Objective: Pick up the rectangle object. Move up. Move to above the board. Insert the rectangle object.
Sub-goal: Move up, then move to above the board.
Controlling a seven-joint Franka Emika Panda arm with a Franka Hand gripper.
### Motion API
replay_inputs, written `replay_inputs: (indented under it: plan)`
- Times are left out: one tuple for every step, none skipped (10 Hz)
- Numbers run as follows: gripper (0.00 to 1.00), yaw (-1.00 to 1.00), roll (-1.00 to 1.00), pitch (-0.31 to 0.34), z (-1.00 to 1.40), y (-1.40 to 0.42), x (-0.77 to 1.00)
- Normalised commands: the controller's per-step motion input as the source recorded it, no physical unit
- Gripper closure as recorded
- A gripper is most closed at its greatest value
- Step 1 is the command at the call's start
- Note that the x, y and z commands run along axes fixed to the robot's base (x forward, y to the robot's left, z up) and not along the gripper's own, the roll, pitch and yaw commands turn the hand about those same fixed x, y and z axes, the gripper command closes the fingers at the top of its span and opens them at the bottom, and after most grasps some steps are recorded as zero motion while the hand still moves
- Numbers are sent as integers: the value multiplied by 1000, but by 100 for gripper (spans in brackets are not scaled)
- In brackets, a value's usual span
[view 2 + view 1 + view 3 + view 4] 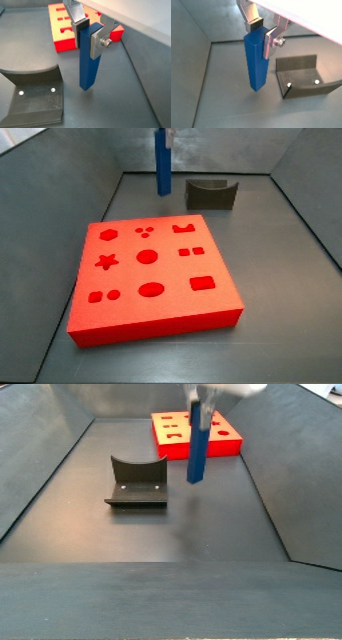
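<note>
Above the dark grey tabletop (147, 534), the tall slender blue bar with rectangular cross-section (256, 60) hangs upright, and its lower end is clear of the surface in both wrist views and in a side view (197, 452). The silver two-finger gripper (261, 31) holds the bar at its upper end: the flat silver plates with dark pads press on two opposite faces, so the jaws are closed to the narrow width of the bar. One finger (100, 42) shows a screw on its outer side.

A wrist view shows only the bar, the gripper and the dark L-shaped fixture (304, 76) on its base plate, and the red block does not appear there. In a wrist view the large flat bright red board (61, 34) lies behind the bar, and the fixture (35, 95) is nearer to the camera.

Only a side view shows the whole top of the board (150, 276), with a star, circles, a hexagon, squares and a rectangle cut in it; there the bar (163, 163) is well apart from the board, near the fixture (210, 194), and only the tip of the gripper is in the frame. In a side view the bar hangs to the right of the fixture (136, 482) and in front of the board (194, 434).
</note>
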Motion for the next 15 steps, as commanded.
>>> replay_inputs:
  plan:
    - [100, -18, -40, 53, 365, 7, 8]
    - [100, 155, 171, -85, 1000, -245, -109]
    - [100, 158, 163, -78, 1000, -257, -114]
    - [100, 116, 143, -59, 1000, -223, -116]
    - [100, 77, 120, -39, 1000, -194, -111]
    - [100, 49, 92, -8, 902, -157, -87]
    - [100, 39, 77, 6, 769, -121, -64]
    - [100, 27, 47, 41, 515, -61, -22]
    - [100, 22, 26, 69, 330, -40, 3]
    - [100, 1000, -26, 133, 207, -1000, 83]
    - [100, 1000, -24, 132, 191, -1000, 88]
    - [100, 1000, -19, 143, 203, -1000, 91]
    - [100, 1000, -29, 144, 204, -1000, 96]
    - [100, 1000, -26, 154, 199, -1000, 109]
    - [100, 1000, -28, 168, 201, -1000, 122]
